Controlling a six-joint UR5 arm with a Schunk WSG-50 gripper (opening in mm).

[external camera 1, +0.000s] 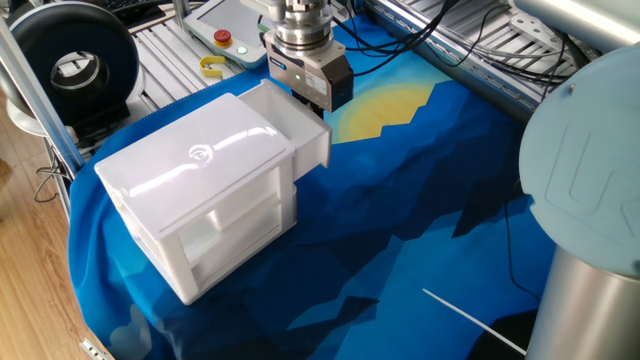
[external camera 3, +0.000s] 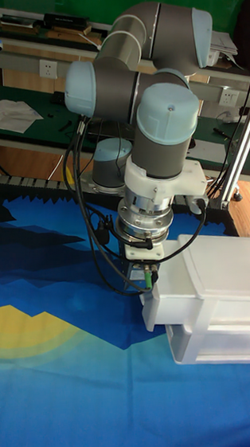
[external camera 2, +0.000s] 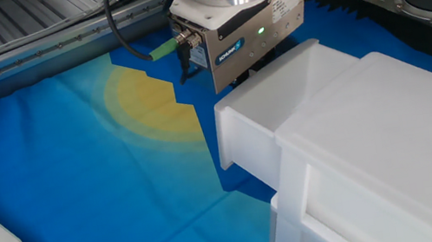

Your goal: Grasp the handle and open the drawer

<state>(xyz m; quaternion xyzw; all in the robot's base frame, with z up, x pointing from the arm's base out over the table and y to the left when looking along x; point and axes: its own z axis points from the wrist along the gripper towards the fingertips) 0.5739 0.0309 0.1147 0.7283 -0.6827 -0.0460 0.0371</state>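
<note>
The cabinet (external camera 1: 200,205) stood on the cloth (external camera 1: 420,220) that covered the worktop. The drawer (external camera 1: 295,125) projected from the cabinet's upper level, well out past its front. The gripper (external camera 1: 312,95) hung directly at the drawer's outer end, its jaws hidden behind the drawer wall. Beyond the cloth's edge, behind the cabinet, a control pendant (external camera 1: 222,30) lay on the frame.

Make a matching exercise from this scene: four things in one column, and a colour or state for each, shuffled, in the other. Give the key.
Things:
1. drawer
2. cabinet
3. cloth
4. round button

Descriptions:
A. red, on the grey panel behind the table
B. blue with a yellow patch
C. pulled partway out, under the gripper
D. white, swirl logo on top

Pairs: 1-C, 2-D, 3-B, 4-A
</note>
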